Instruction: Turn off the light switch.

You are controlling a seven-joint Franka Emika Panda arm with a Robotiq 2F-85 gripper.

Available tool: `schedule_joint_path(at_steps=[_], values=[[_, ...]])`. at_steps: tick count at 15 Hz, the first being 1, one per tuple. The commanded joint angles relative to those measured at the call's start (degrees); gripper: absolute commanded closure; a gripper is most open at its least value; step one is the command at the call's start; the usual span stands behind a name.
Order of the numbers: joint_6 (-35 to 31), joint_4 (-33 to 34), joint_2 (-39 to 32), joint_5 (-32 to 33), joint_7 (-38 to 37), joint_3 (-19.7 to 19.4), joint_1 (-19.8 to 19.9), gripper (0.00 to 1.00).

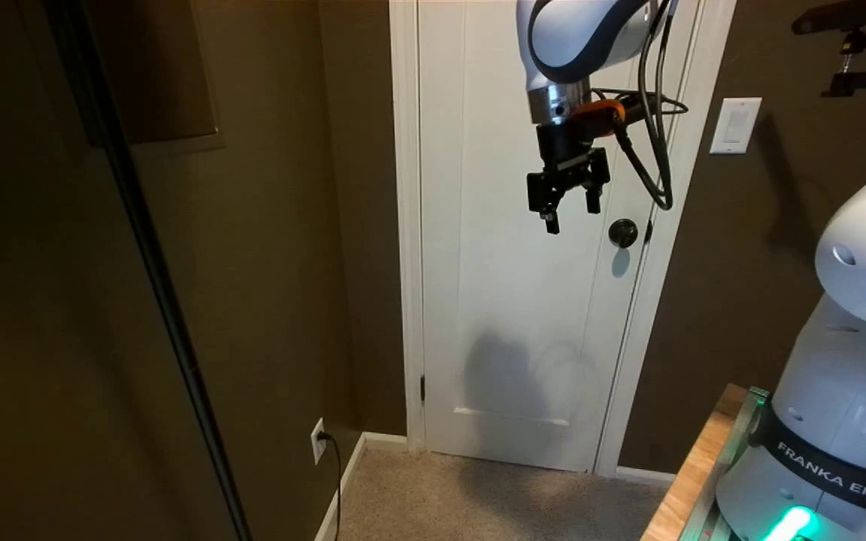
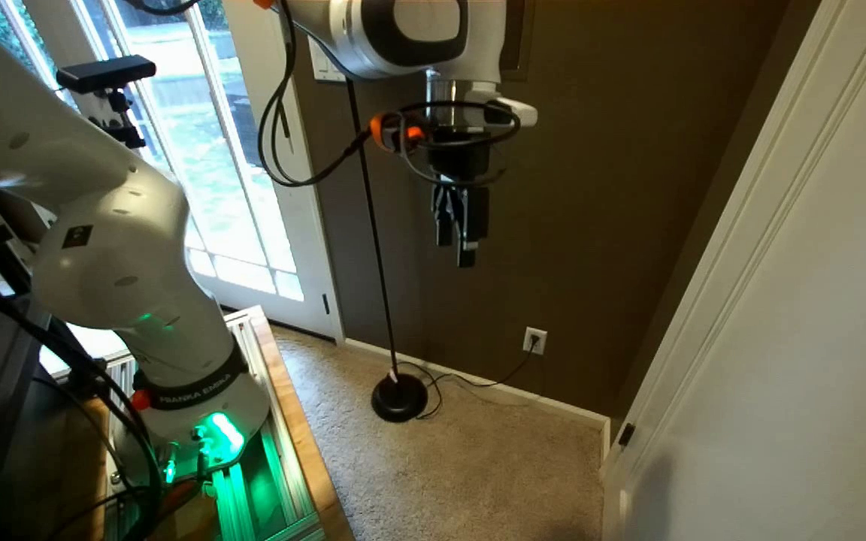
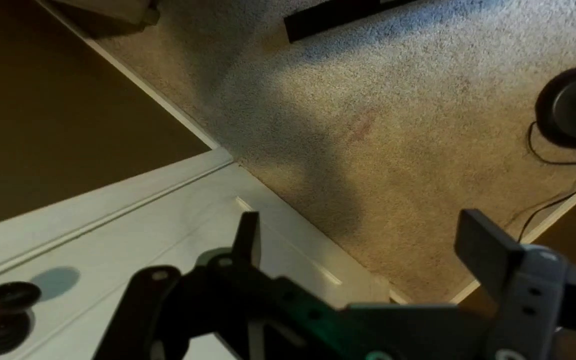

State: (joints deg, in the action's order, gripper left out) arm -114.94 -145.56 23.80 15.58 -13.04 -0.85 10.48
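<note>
Hanging claw [image 1: 573, 213]: is pointing down beyond the wooden edge of the worktop [image 1: 696, 467], its two fingers [image 3: 487, 245] standing wide apart.
Light switch [image 1: 736, 126]: is sitting on the brown wall [image 1: 692, 346] past the worktop's corner, beside the door frame [image 1: 651, 300], well apart from the claw.
</note>
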Motion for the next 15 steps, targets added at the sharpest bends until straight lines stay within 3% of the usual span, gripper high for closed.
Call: schedule_joint_path(at_steps=[1, 6, 10, 15], values=[[-2.9, 0.5, -2.3, 1.7, -6.4, -2.9, 4.1, 0.0], [-10.7, 3.2, -6.2, 1.9, -13.8, -6.5, 9.5, 0.0], [-17.9, 5.6, -8.8, 3.4, -22.3, -7.2, 12.7, 0.0], [-24.9, 7.0, -10.4, 11.9, -35.1, -8.3, 17.5, 0.0]])
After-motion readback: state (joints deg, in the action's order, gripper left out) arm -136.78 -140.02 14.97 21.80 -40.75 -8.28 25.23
